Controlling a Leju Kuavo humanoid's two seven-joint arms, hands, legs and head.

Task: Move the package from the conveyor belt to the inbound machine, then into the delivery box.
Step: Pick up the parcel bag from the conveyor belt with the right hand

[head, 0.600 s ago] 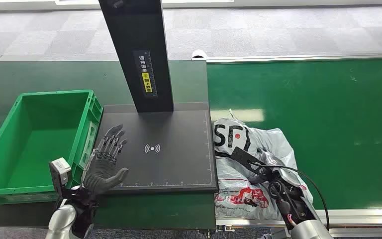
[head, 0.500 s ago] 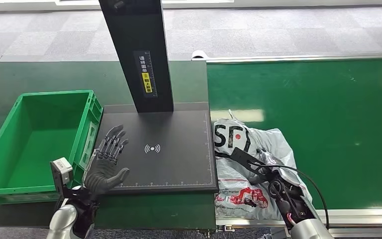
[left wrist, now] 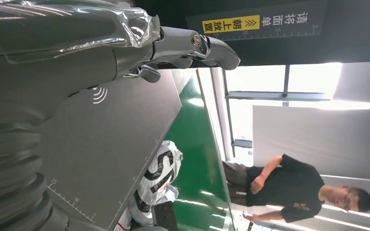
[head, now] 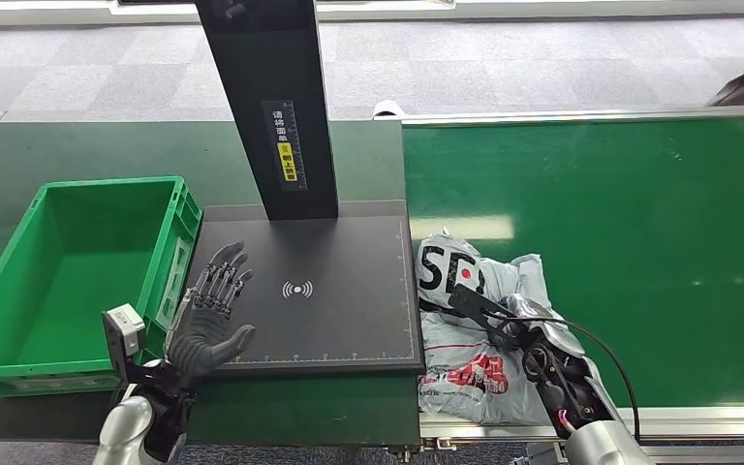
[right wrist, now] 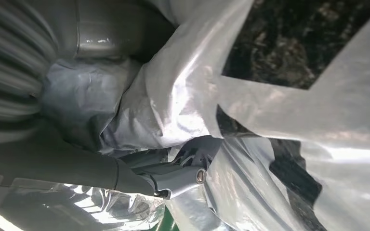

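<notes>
1. Conveyor belt [head: 639, 242]: green, occupying the 3 o'clock half of the head view; a person [left wrist: 289, 185] stands beyond it.
2. Inbound machine [head: 349, 320]: black plate at centre with black post [head: 271, 107] at 12 o'clock. Post label carries yellow and white Chinese writing, plus a ruler scale.
3. Delivery box [head: 19, 363]: green crate at 9 o'clock on the worktop [head: 58, 145].
4. Package [head: 475, 378]: grey plastic bag at 5 o'clock on the belt, touching the plate edge; "SF" readable.
5. Right hand [head: 528, 334]: fingers closed into the bag film.
6. Left hand [head: 208, 320]: fingers spread, holding nothing, over the plate's 8 o'clock corner.
</notes>
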